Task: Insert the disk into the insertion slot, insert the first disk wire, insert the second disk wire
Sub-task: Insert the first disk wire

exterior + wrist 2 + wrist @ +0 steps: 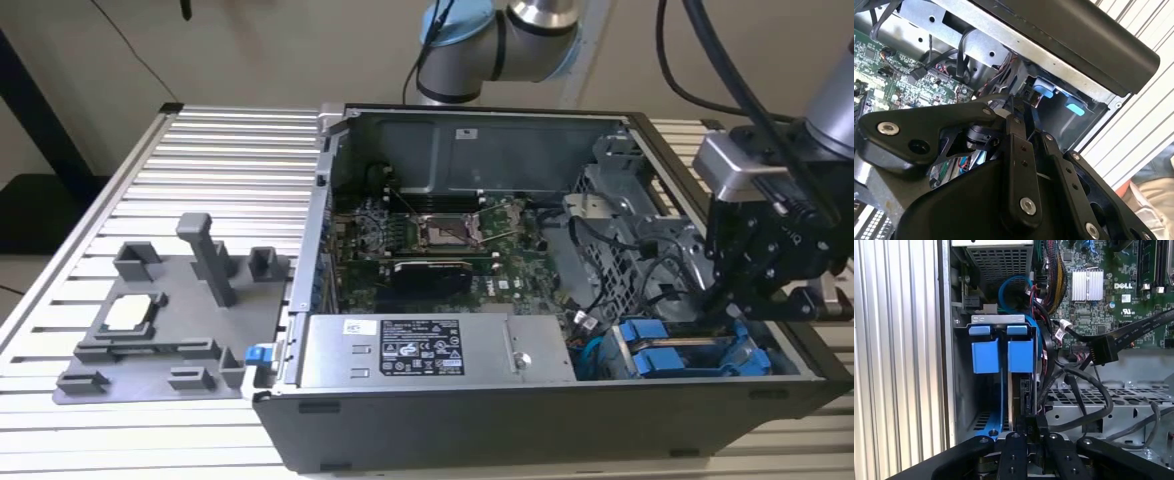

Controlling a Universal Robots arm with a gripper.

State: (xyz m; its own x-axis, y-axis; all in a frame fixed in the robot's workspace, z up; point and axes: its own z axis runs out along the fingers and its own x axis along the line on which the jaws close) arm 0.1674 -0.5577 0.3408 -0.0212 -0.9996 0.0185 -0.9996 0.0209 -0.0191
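Observation:
In the first wrist view the disk (1020, 356) sits inside the insertion slot of the grey drive cage (999, 319), its blue carrier handle facing out. My gripper (1031, 429) hangs right over the disk's dark end edge (1025, 392), fingers pressed together on a small black plug of a disk wire. The second wrist view shows the fingertips (1015, 114) pinched together, a thin black wire (986, 98) leading away from them, and the blue carrier (1046, 90) beyond. In the exterior view the gripper (763, 300) stands above the blue carriers (667, 352) at the case's right end.
An empty blue carrier (986, 357) sits beside the disk. A flat black connector (1102, 351) on a ribbon of wires hangs loose nearby among black cables (1089, 385). The open case holds a motherboard (427, 245) and power supply (420, 350). A grey fixture (167, 320) stands outside.

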